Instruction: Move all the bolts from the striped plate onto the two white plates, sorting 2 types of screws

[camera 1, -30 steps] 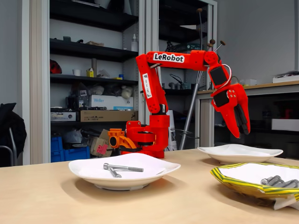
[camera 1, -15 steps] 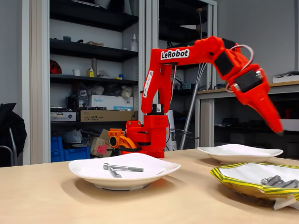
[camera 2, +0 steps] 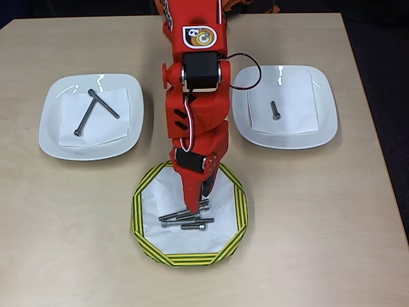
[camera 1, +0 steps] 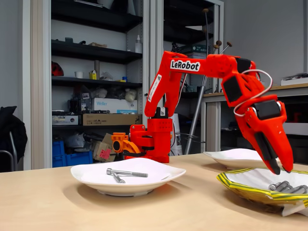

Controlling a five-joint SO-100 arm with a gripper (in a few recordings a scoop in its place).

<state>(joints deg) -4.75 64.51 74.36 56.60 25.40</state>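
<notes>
End effector [camera 2: 197,201]: fingers slightly parted, empty, just above bolts [camera 2: 186,219] on striped plate [camera 2: 144,231].
White plates: left [camera 2: 52,134] two long bolts; right [camera 2: 319,126] one short.

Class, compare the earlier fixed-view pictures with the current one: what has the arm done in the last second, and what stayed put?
The gripper swung from above the far white plate and came down over the striped plate, its tip just above the bolts. It holds nothing. The two long bolts on the near white plate stayed put.

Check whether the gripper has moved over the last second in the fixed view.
Yes. The gripper has swung right and down, from above the far white plate to just over the striped plate.
</notes>
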